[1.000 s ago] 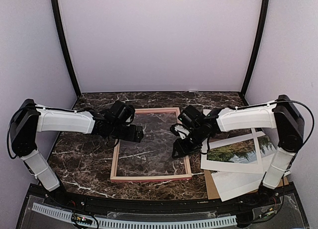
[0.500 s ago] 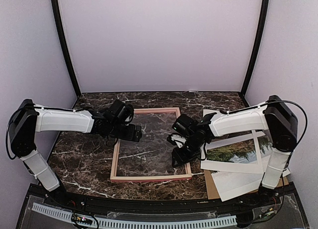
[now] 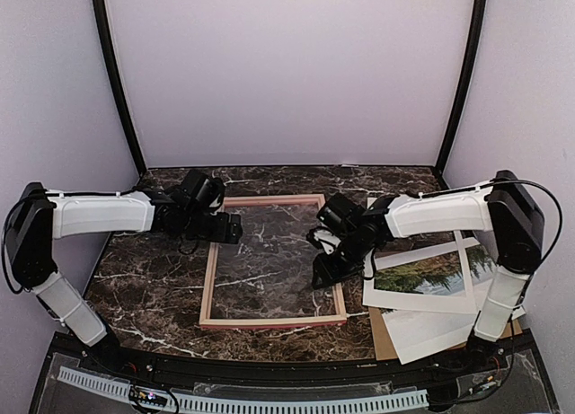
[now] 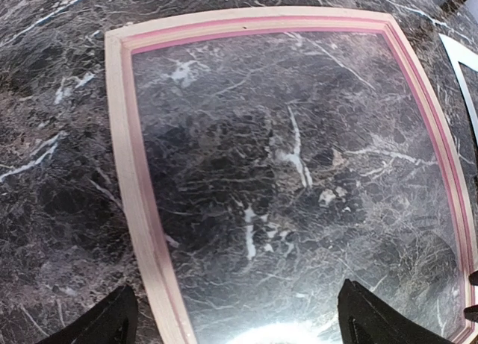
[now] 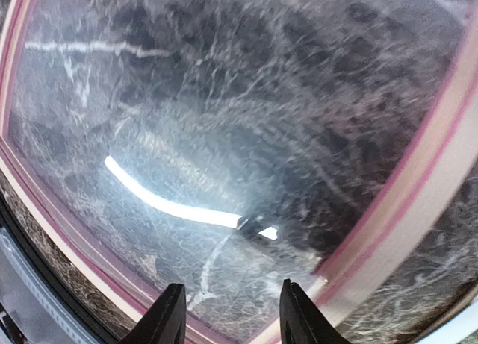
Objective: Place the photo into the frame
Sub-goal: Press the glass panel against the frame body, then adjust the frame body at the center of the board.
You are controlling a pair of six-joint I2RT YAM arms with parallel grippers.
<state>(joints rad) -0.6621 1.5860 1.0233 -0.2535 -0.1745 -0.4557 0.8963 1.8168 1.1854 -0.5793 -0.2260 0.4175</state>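
Right gripper (image 3: 323, 276) hovers over the right rail of the frame (image 3: 208, 286), jaws part-way apart, empty. The photo (image 3: 422, 277) lies at its 3 o'clock, long axis 9-to-3. Left gripper (image 3: 232, 230), gaping wide, sits well farther off.

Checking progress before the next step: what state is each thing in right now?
frame: lying flat, no photo inside
photo: flat beside the frame, partly under the mat board
mat board: lying on the photo
left gripper: open, empty, above the frame
right gripper: open, empty, above the frame near its right rail
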